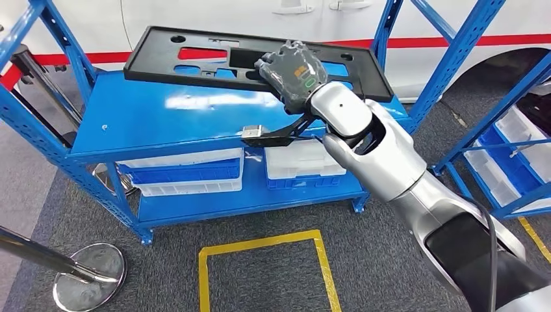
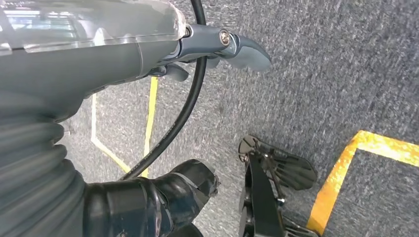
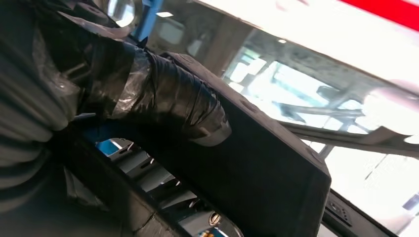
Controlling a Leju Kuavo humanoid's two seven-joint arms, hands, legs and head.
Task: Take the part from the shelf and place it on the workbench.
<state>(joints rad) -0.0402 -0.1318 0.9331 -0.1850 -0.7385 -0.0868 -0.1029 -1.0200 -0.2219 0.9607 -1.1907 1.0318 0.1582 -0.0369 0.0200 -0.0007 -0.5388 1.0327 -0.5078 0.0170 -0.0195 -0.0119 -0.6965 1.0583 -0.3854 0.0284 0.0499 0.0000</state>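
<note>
Risk of tilt: part (image 1: pixel 195 55) gripped off-centre by right hand (image 1: pixel 292 71) fingers; far end could snag shelf (image 1: pixel 162 117).

The front half of the shelf's blue top (image 1: pixel 162 117) lies bare, from its left edge across to the right robot hand (image 1: pixel 294 75), so there is room to pass there. Along the back edge the black part (image 1: pixel 195 62) takes up nearly the full width. Blue uprights (image 1: pixel 455 55) stand at the corners and narrow the way in from the sides. A white vehicle body (image 1: pixel 227 16) stands close behind the back edge.
</note>
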